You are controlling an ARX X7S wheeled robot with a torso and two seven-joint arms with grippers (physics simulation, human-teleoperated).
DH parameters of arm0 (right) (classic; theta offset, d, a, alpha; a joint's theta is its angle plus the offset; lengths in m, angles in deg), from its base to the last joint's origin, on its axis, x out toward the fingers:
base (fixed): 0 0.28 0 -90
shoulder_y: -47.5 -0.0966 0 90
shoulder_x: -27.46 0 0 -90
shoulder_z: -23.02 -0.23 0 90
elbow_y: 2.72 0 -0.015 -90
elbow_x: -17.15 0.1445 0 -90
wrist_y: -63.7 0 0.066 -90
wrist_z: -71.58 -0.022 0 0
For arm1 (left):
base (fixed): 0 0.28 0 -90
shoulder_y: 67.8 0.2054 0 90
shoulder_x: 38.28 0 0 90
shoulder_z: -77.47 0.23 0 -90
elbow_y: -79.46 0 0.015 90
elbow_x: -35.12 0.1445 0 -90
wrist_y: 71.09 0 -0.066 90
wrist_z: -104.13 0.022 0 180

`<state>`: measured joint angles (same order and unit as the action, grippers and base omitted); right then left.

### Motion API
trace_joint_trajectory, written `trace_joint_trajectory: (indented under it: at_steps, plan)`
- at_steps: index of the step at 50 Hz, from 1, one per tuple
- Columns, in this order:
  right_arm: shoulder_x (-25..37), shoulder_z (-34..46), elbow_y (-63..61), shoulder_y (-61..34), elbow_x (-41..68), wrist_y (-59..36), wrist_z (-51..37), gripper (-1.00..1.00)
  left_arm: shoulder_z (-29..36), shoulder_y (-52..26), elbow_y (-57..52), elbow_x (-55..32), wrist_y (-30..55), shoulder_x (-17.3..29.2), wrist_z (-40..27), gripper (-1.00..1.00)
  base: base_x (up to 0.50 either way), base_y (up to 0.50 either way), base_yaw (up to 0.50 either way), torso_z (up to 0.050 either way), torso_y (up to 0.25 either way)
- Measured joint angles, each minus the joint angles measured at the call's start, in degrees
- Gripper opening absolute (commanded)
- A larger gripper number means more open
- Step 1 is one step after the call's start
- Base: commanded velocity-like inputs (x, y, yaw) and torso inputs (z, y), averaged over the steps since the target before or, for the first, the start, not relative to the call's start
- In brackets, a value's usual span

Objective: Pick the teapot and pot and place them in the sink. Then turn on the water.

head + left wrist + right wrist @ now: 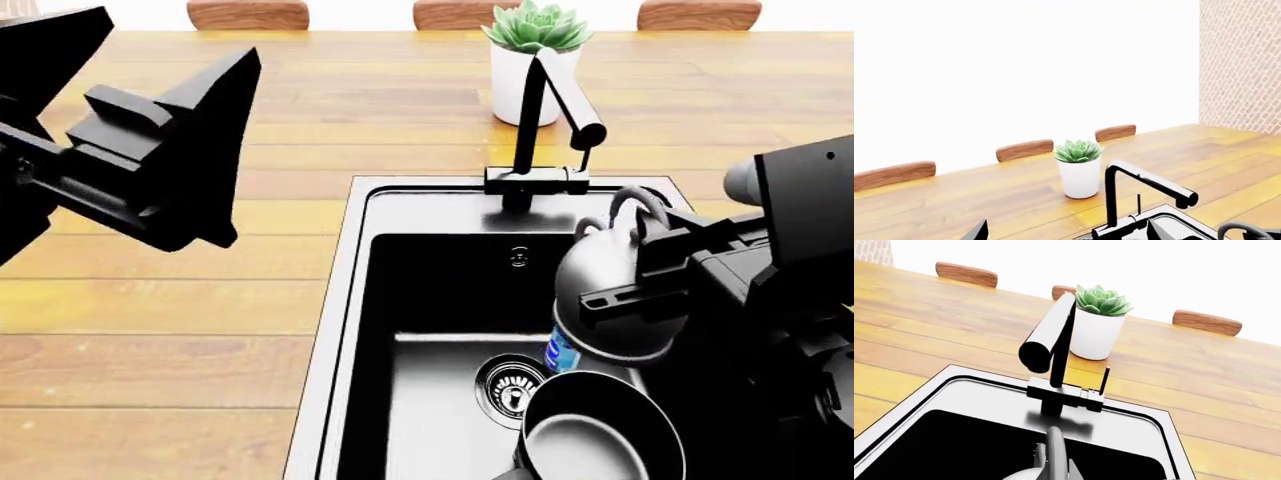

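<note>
- Teapot (pixel 607 300): over sink (pixel 350 300), R side, handle seemingly pinched in right gripper (pixel 667 255) – grip part hidden.
- Pot (pixel 601 435): in basin, below teapot.
- Left gripper (pixel 200 150): spread, well apart over counter (pixel 160 320).

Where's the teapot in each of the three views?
Head view: teapot at right of centre, over the sink, partly covered by the right arm.
Left wrist view: only its loop handle shows, at the lower right corner.
Right wrist view: the handle and a bit of the top at bottom centre.
Shared landmark: the black faucet.
</note>
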<state>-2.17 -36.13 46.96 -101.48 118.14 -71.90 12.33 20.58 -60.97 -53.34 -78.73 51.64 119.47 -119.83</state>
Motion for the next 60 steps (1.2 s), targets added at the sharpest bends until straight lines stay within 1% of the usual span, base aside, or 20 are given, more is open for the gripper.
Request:
trace_joint_trajectory:
  at_steps: [9, 21, 39, 60]
  plan:
    - [-3.4, 1.7, 1.1, -0.3, -1.8, -0.5, 0.8, -1.00, -2.0, 1.2, -0.7, -0.7, -1.9, 3.8, 0.4, 1.00, 0.00, 0.00, 0.00, 0.001, 0.002]
    - [-7.2, 3.9, 2.0, -0.5, -3.6, -1.2, 1.5, -1.00, -3.3, 3.2, -1.2, -0.4, -3.8, 6.8, 1.1, 1.00, 0.00, 0.00, 0.00, 0.001, 0.002]
    - [-13.4, 7.5, 3.3, -0.6, -6.4, -2.1, 2.9, -1.00, -3.9, 7.2, -2.2, 1.2, -6.7, 9.4, 2.5, 1.00, 0.00, 0.00, 0.00, 0.001, 0.002]
    - [-20.0, 11.8, 6.1, 0.9, -11.4, -2.2, 6.5, -1.00, -4.4, 11.1, -2.9, 2.7, -10.1, 11.6, 4.0, 1.00, 0.00, 0.00, 0.00, 0.001, 0.002]
